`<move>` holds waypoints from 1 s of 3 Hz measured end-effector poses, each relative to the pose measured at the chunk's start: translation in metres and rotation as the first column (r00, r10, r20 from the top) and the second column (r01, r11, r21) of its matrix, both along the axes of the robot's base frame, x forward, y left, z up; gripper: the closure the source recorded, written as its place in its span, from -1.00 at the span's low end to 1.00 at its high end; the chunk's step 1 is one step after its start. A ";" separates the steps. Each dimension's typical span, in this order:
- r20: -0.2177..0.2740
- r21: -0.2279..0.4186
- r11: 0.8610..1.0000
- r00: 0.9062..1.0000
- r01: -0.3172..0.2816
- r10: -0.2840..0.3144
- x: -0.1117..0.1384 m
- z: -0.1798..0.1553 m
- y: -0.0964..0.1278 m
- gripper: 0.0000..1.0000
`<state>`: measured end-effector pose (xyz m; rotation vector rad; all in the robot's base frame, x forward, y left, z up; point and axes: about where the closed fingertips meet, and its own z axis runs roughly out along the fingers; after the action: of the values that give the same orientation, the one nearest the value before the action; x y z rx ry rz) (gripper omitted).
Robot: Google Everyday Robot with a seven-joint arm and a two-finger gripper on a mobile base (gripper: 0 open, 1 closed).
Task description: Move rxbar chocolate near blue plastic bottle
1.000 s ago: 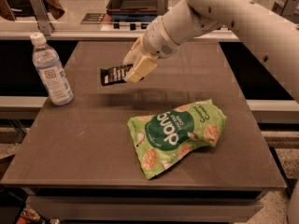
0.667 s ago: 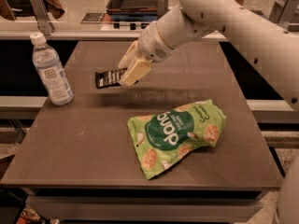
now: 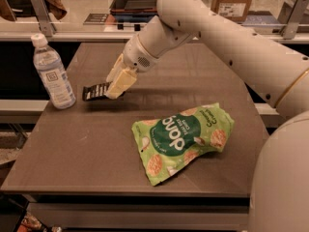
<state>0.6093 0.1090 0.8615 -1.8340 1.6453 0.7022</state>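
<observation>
The rxbar chocolate (image 3: 95,91) hung low at the table (image 3: 87,153), just right of the blue plastic bottle (image 3: 53,74), near it but not touching. Whether it rested on the surface, I couldn't tell. My gripper (image 3: 115,89) was pinched shut on its right end, with the dark wrapper poking out leftward. I judged it light, flat, slick foil, so a gentle short-end pinch suited it and wouldn't bend the bar. The green snack bag (image 3: 186,138) lay well apart, front right.
</observation>
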 end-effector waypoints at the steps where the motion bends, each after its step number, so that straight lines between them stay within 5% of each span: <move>1: -0.011 -0.016 1.000 1.000 -0.001 0.001 -0.003 -0.002 0.005 1.00; 3: -0.015 -0.017 1.000 1.000 -0.007 0.007 -0.004 -0.004 0.008 0.21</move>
<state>0.6053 0.1169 0.8575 -1.8514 1.6598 0.7089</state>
